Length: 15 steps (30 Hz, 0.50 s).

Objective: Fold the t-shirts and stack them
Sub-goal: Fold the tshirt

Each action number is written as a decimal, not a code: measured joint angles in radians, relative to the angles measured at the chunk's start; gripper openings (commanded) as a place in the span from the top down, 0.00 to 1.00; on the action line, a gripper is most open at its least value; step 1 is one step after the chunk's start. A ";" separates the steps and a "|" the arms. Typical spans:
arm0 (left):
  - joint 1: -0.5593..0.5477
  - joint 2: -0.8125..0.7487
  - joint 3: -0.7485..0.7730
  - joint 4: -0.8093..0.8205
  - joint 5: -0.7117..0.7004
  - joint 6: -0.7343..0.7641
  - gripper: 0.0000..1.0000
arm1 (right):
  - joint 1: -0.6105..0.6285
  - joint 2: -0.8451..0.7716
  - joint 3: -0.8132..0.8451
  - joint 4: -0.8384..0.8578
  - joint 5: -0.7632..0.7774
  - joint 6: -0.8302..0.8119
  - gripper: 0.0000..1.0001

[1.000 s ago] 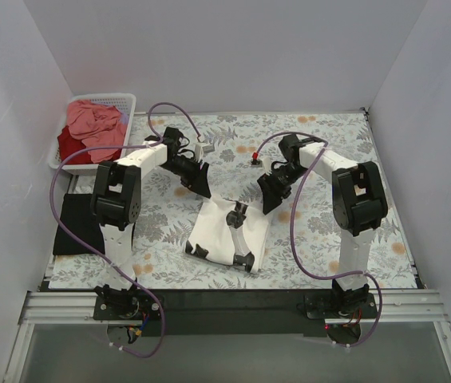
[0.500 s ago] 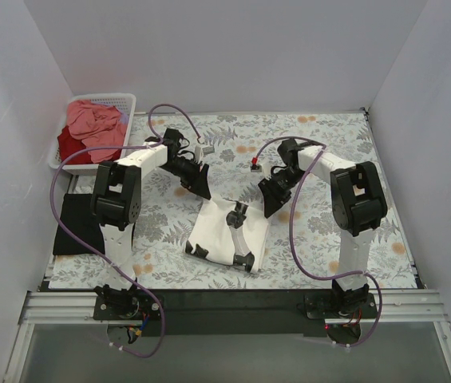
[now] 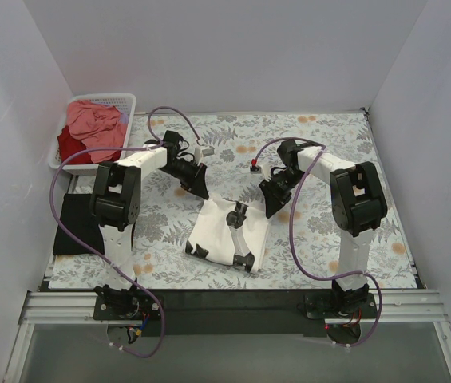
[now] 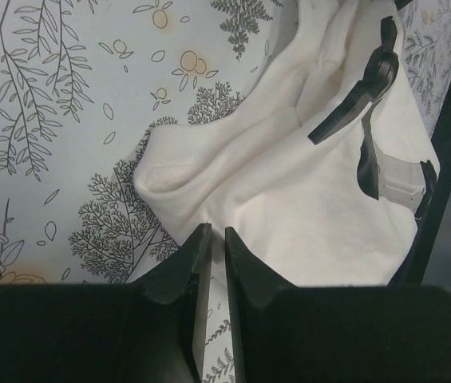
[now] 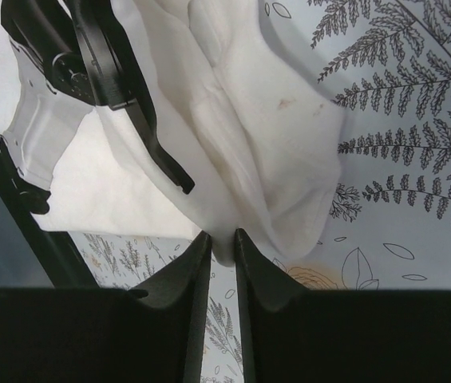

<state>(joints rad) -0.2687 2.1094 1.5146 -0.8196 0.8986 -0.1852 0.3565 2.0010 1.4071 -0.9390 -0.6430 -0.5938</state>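
The cream-white t-shirt [image 3: 223, 233] with black print lies partly folded in the middle of the floral cloth. My left gripper [image 3: 203, 191] is down at its far left corner; in the left wrist view its jaws [image 4: 215, 231] are nearly together with the edge of the shirt [image 4: 289, 183] at the tips, not yet pinched. My right gripper [image 3: 270, 209] is at the far right corner, and its jaws [image 5: 223, 235] hold a fold of the shirt [image 5: 241, 120]. A black t-shirt [image 3: 77, 223] lies folded at the table's left edge. Salmon-pink [image 3: 97, 124] and dark red [image 3: 69, 145] t-shirts fill the basket.
The white lattice basket [image 3: 127, 101] stands at the back left corner. A small red-tipped object [image 3: 255, 156] sits at the end of the right arm's purple cable behind the right gripper. White walls close in the back and both sides.
Both grippers have narrowed their jaws at the cream-white shirt's far corners. The right gripper has crept slightly toward the front of the table. The shirt itself has not shifted.
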 measured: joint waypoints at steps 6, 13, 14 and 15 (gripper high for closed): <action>0.000 -0.005 -0.008 0.023 -0.019 -0.019 0.59 | 0.000 -0.013 0.000 -0.001 0.012 -0.008 0.85; 0.000 -0.006 -0.017 0.018 -0.031 -0.028 0.64 | 0.000 -0.014 0.000 -0.002 0.011 -0.009 0.97; 0.000 -0.006 -0.018 0.017 -0.031 -0.028 0.66 | 0.000 -0.014 0.000 -0.001 0.011 -0.010 0.97; 0.000 -0.006 -0.018 0.015 -0.031 -0.028 0.72 | 0.000 -0.014 0.000 -0.002 0.011 -0.010 0.98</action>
<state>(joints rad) -0.2687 2.1036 1.4967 -0.8043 0.8673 -0.2134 0.3565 1.9873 1.4071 -0.9405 -0.6315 -0.6033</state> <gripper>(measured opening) 0.358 0.047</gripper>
